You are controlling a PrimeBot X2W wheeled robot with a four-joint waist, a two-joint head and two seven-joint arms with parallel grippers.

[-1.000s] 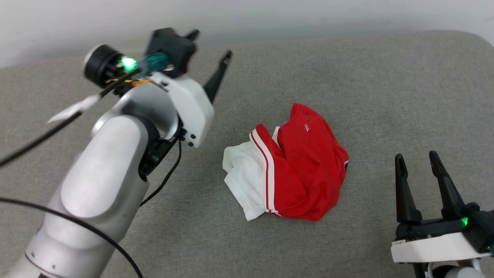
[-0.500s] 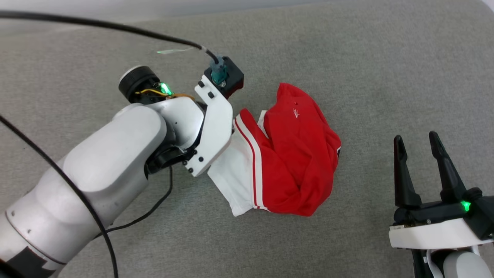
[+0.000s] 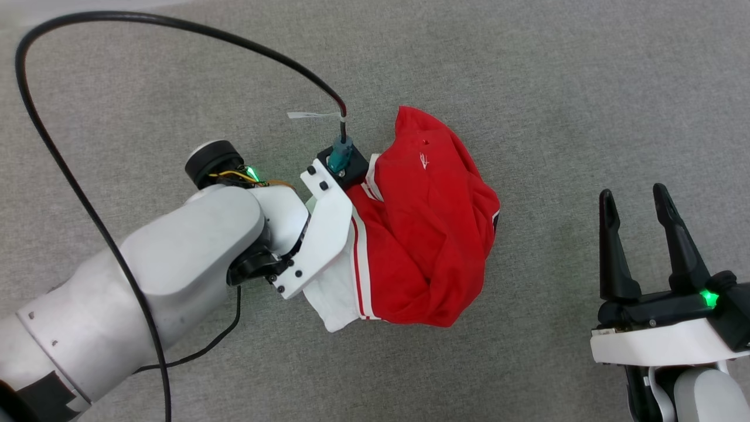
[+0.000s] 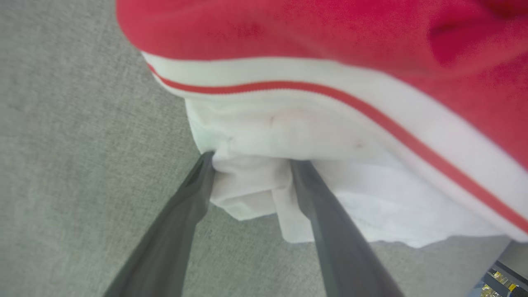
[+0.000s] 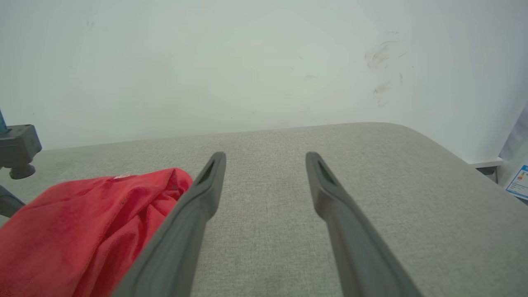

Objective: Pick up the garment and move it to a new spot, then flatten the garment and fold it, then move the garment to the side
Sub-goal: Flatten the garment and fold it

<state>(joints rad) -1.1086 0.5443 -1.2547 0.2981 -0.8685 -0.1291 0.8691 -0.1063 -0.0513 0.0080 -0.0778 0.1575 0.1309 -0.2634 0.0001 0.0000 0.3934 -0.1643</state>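
Note:
The garment [image 3: 428,234] lies crumpled in a heap on the grey cushion, red body up, with a white sleeve and striped trim at its left side. My left arm's wrist [image 3: 322,234] leans over that sleeve and hides the fingers in the head view. In the left wrist view my left gripper [image 4: 251,160] stands open, its two fingertips pressed into the garment's [image 4: 330,37] white sleeve, with a bunched fold of cloth between them. My right gripper [image 3: 633,193] is open and empty, well right of the heap; its wrist view shows that gripper [image 5: 266,156] beside the garment [image 5: 82,222].
A grey fabric cushion [image 3: 556,88] spreads under everything, with bare room right of and behind the heap. A black cable [image 3: 146,23] loops from the left wrist over the cushion's left part. A white wall [image 5: 247,62] rises behind the cushion's far edge.
The head camera has tilted down. My left arm has swung from high at the back down onto the garment's left side, fingers now around the white sleeve. The right gripper has stayed put.

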